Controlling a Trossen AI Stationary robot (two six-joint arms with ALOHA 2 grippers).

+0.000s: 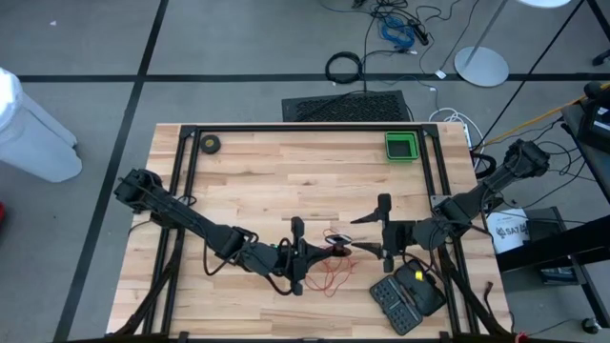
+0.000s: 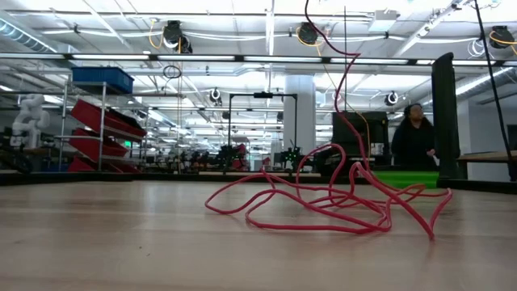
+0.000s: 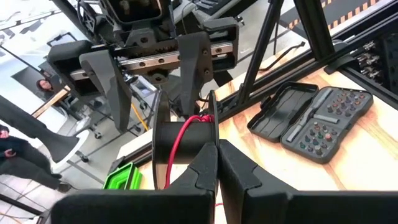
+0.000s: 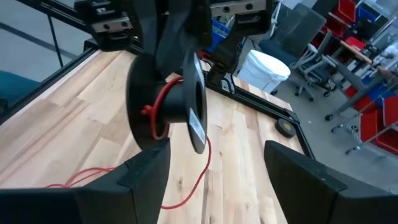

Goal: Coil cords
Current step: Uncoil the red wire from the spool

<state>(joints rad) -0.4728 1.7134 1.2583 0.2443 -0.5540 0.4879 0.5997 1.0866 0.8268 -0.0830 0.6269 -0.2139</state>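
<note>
The left tool [image 1: 303, 255] is clamped tight on the rim of the small black reel [image 3: 185, 138], holding it up off the desk [image 1: 267, 171], probably so the red cord [image 2: 339, 198] can be wound onto it. A few turns already sit on the hub; the rest trails down into a loose tangle on the wood just below and beside that tool. The right tool [image 4: 211, 168] faces the reel from close by, fingers spread wide and gripping nothing, seemingly ready to catch the cord.
</note>
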